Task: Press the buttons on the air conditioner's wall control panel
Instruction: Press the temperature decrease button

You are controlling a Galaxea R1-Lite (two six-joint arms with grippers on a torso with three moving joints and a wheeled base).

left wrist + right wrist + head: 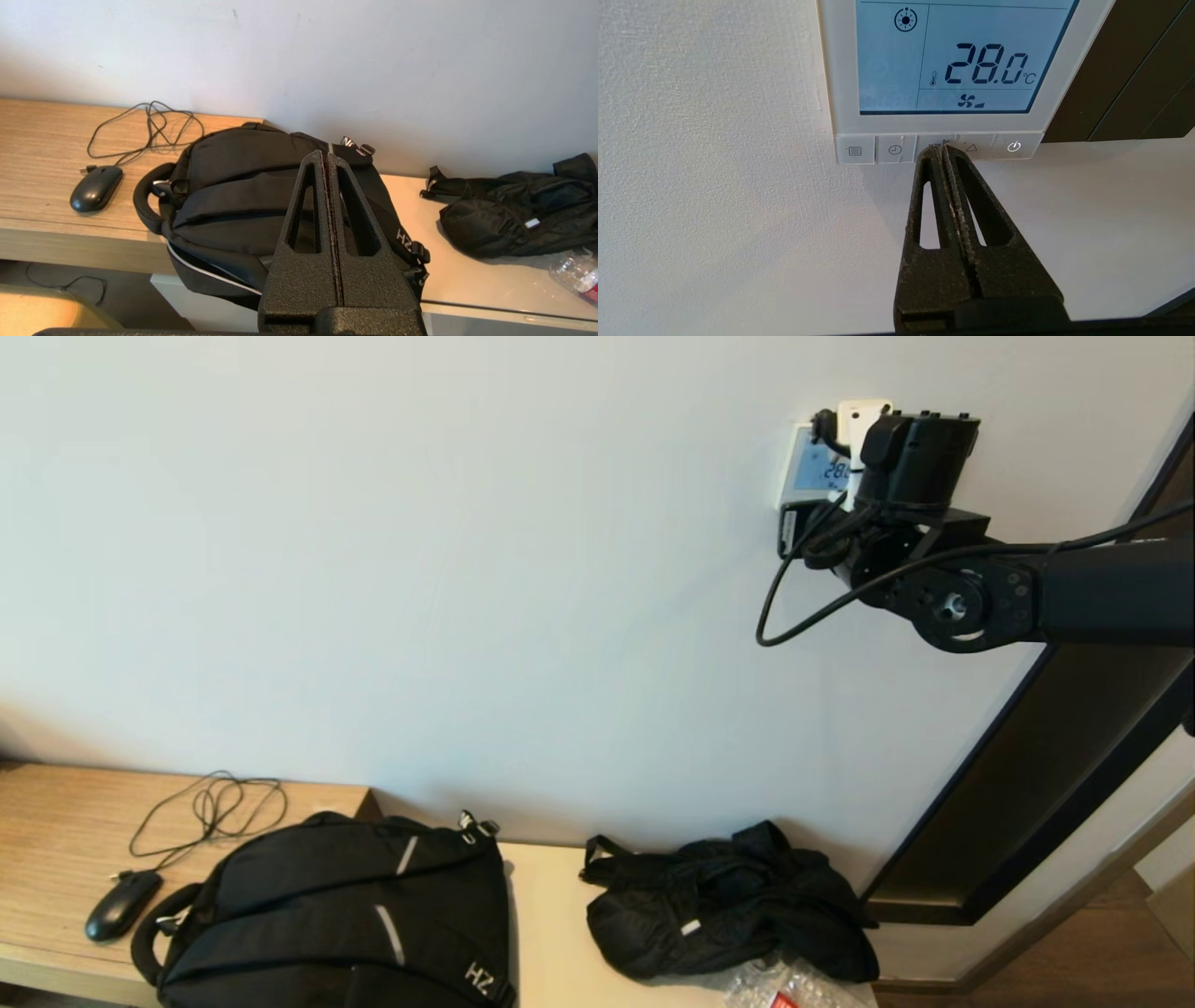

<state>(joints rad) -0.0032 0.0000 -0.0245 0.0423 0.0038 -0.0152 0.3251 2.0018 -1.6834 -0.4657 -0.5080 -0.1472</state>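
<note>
A pale wall rises behind a wooden tabletop (56, 821) carrying a mouse (121, 903) and a black backpack (345, 915), with a dark bag (728, 905) on the white surface beside it. The left gripper (326, 156) hangs closed above the backpack, idle. At two o'clock on the wall sits the control panel (943, 123); the right gripper (942, 148), closed, tips against the middle of the buttons (895, 150). Best push straight in, centred, lightly, so neighbours stay untouched

We see the control panel (831, 70) in smooth white plastic with a glossy pale-blue screen (952, 56), set on a finely grained matt wall (714, 186). The right gripper (941, 148) and left gripper (325, 156) look like rough, pebbled black plastic. The backpack (243, 186) is matt black cloth on a wood-grain desk (42, 140), beside a glossy black mouse (96, 188).
</note>
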